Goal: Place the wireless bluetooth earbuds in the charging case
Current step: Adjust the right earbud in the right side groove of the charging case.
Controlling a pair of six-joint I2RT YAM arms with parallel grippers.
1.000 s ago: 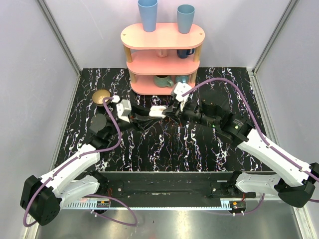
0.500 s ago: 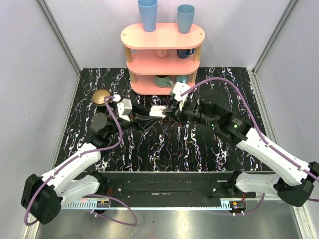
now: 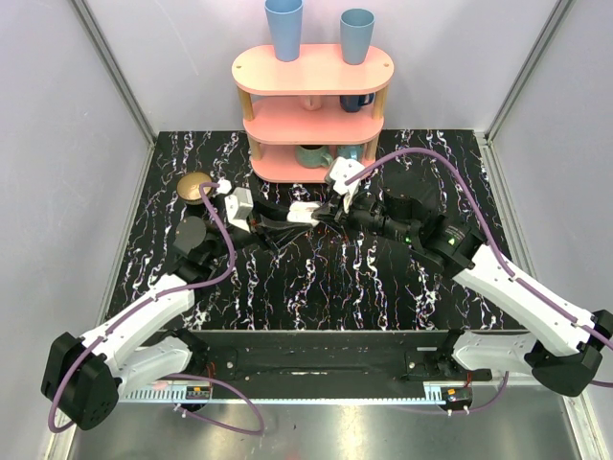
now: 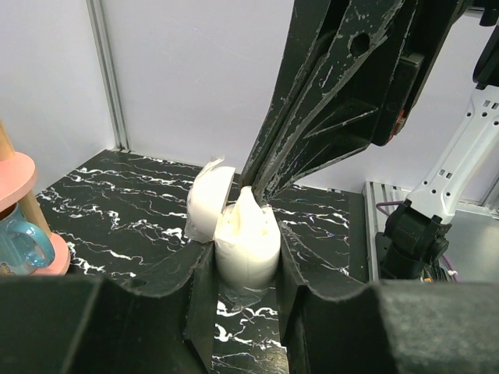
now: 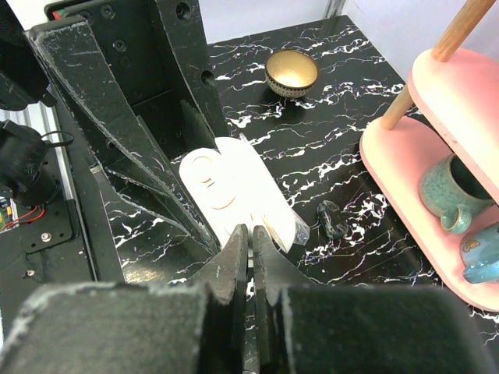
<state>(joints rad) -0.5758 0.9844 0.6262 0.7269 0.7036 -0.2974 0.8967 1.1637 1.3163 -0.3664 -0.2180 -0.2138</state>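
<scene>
Your left gripper (image 4: 245,269) has its jaws clamped on the lower body of the charging case (image 5: 234,191), one jaw pressing each side. It holds the case up off the table (image 3: 364,278), just in front of the pink shelf (image 3: 311,129). The case is open: its lid (image 4: 207,206) is swung back, and the inner face with its round recesses is turned toward your right wrist camera.

Your right gripper (image 5: 249,245) has its jaws pressed together with barely a slit between them. The tips sit right at the open mouth of the case. You cannot tell from any view whether they pinch anything, and the wireless bluetooth earbuds cannot be told apart from the white of the case.

Both arms meet at the case in front of the shelf's lowest tier. A small dark object (image 5: 334,218) lies on the table between the case and the shelf. A teal mug (image 5: 451,191) sits on the lowest tier, and two blue cups (image 3: 284,27) stand on top. A gold bowl (image 5: 291,72) rests on the table to the left of the shelf.
</scene>
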